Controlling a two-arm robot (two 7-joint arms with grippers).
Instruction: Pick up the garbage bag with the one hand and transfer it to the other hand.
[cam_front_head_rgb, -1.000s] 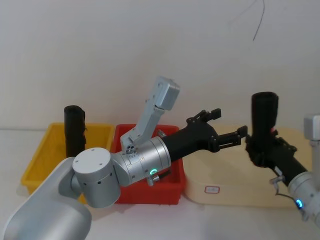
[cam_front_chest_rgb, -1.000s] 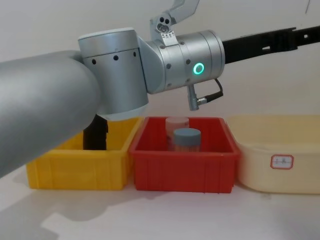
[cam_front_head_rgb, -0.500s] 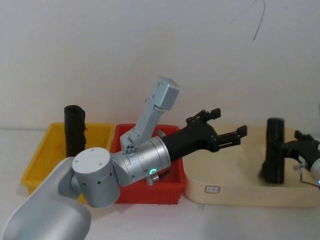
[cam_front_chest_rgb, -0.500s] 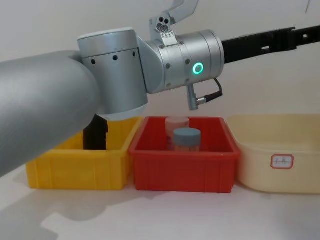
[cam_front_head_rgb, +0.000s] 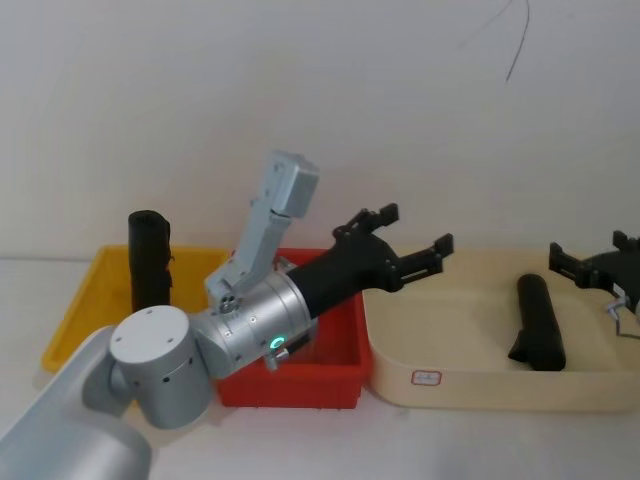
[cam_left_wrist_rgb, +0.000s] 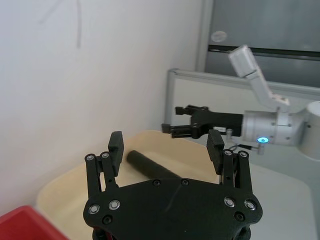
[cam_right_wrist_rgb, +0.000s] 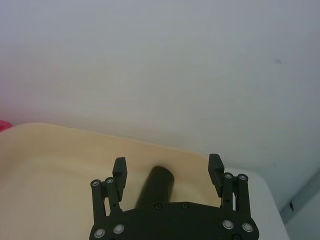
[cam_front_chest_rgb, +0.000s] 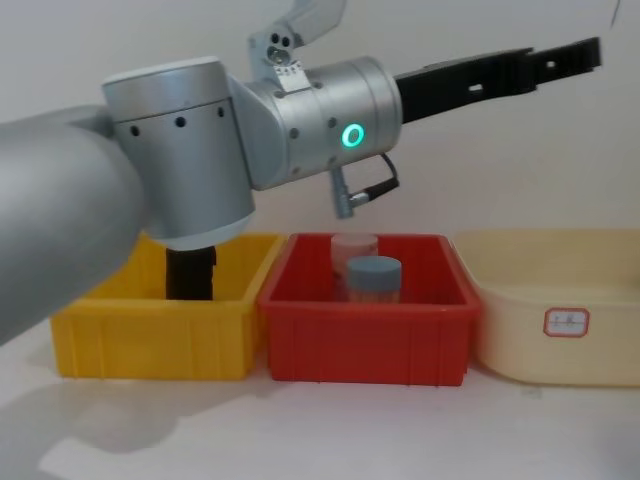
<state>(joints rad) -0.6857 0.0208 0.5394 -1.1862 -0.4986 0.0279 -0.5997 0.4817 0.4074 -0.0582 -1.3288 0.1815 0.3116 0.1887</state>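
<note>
Dropped: black crinkled-plastic garbage bag (cam_front_head_rgb: 537, 330) lies flat in beige tray (cam_front_head_rgb: 450, 330); right gripper (cam_front_head_rgb: 592, 252), left gripper (cam_front_head_rgb: 413, 228) both wide, empty; handoff apparently missed.

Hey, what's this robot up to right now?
Neither gripper holds anything at the moment. The garbage bag lies on its side in the beige tub. The right gripper is close beside it, open and not touching it. The left gripper is also open, raised above the edge between the red bin and the tub, pointing toward the bag. A second black roll stands in the yellow bin.
</note>
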